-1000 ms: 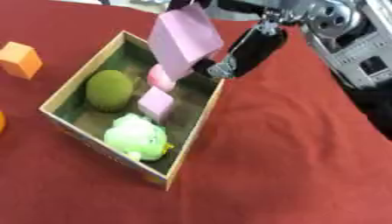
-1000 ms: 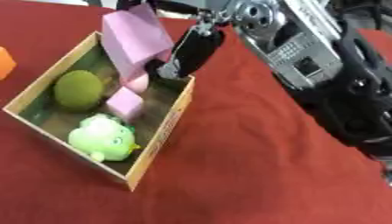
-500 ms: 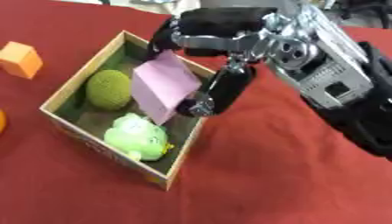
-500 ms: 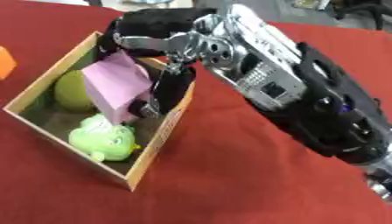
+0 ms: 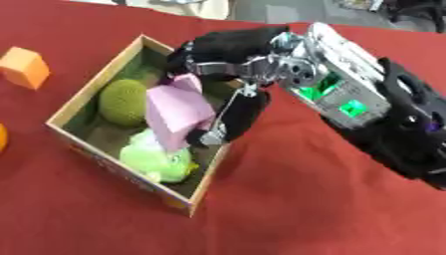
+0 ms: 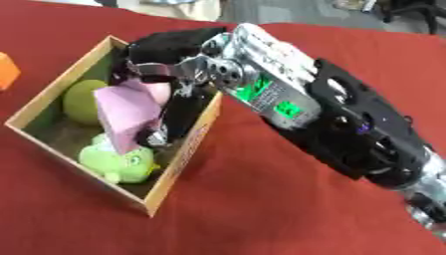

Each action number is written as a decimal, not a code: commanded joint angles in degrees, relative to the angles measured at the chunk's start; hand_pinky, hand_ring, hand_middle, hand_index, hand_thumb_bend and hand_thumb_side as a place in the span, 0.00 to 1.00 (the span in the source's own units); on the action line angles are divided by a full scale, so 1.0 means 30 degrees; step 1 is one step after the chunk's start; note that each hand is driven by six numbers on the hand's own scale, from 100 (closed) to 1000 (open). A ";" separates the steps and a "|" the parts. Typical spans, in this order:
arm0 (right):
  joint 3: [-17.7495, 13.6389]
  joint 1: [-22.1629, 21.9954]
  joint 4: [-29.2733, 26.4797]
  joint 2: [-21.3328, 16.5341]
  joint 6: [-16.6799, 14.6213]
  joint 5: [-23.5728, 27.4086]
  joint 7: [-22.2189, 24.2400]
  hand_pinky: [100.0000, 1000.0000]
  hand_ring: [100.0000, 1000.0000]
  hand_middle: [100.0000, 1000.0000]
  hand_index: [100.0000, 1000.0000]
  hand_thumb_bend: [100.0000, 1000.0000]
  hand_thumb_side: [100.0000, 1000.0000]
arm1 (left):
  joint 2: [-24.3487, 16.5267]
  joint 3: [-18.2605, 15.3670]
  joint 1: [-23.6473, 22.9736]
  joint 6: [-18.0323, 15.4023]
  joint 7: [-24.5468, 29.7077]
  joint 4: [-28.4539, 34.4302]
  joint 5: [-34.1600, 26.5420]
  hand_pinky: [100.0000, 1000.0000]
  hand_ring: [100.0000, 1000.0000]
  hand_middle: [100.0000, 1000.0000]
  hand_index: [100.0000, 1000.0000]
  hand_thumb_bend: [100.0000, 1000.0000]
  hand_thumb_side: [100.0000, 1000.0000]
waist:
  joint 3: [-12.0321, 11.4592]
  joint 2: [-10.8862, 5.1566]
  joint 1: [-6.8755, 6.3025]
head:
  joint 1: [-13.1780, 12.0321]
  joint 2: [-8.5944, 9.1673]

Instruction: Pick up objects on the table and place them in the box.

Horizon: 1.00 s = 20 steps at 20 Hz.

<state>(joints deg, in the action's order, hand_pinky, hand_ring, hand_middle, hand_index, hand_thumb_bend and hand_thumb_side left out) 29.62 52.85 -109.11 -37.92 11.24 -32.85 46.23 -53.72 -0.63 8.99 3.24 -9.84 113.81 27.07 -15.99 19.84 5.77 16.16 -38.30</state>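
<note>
Right hand (image 5: 228, 79): reaches in from upper right, down into the box; fingers + thumb curled round the pink block, gripping it.
Pink block (image 5: 177, 115): big, light pink, tilted, held inside the box, lower end just above / poss. touching the green toy, can't tell which.
Box (image 5: 82, 94): open cardboard box, sits askew on the red tablecloth (image 5: 278, 209); wood-coloured walls, dark floor.
Green toy (image 5: 155, 160): light green plush w/ a face, at near end of box, partly under the pink block.
Round green obj (image 5: 122, 101): darker olive, fuzzy-looking ball, by the box's left wall, just beside the pink block.
Small pink piece (image 6: 157, 90): second pink shape behind the block, right under the hand; shape unclear.
Orange cube (image 5: 26, 67): on the cloth left of the box, well apart from it.
Orange edge (image 5: 3, 138): sliver of smth orange at far left border, can't make it out.
Left hand: not seen in either view.
</note>
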 commanded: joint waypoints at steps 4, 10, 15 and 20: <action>-0.1993 -0.0129 -0.1100 -0.0570 0.0068 0.0551 -0.1055 0.90 0.90 0.81 0.96 0.21 0.32 | -0.0295 -0.0310 0.0049 0.0046 -0.0082 0.0261 -0.0060 0.80 0.71 0.68 0.84 0.47 0.83 | 0.0047 -0.0406 -0.0017 | -0.0232 -0.0017; -0.3362 -0.0356 -0.1808 -0.0869 0.0410 0.1020 -0.2023 0.89 0.88 0.80 0.95 0.20 0.26 | -0.0283 -0.0306 0.0034 0.0057 -0.0085 0.0261 -0.0065 0.80 0.71 0.68 0.84 0.47 0.83 | 0.0197 -0.0449 -0.0101 | -0.0236 -0.0030; -0.4898 -0.0786 -0.1826 -0.1363 0.0735 0.2154 -0.4610 0.85 0.85 0.76 0.91 0.01 0.19 | -0.0316 -0.0406 -0.0054 0.0101 -0.0195 0.0261 -0.0024 0.80 0.71 0.68 0.84 0.47 0.83 | 0.0264 -0.0432 -0.0186 | -0.0269 -0.0040; -0.6650 -0.2231 -0.1826 -0.2644 0.1014 0.3876 -0.9342 0.81 0.79 0.71 0.86 0.00 0.26 | -0.0408 -0.0463 -0.0037 0.0060 -0.0384 0.0261 0.0062 0.80 0.72 0.68 0.84 0.47 0.83 | 0.0369 -0.0415 -0.0209 | -0.0442 -0.0035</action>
<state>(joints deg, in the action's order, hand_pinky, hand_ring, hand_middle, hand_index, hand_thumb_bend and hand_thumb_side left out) 11.56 45.50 -113.61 -43.33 14.05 -22.60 21.29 -53.35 -0.99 8.59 3.45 -10.63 113.81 27.18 -14.85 19.81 5.76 14.98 -38.34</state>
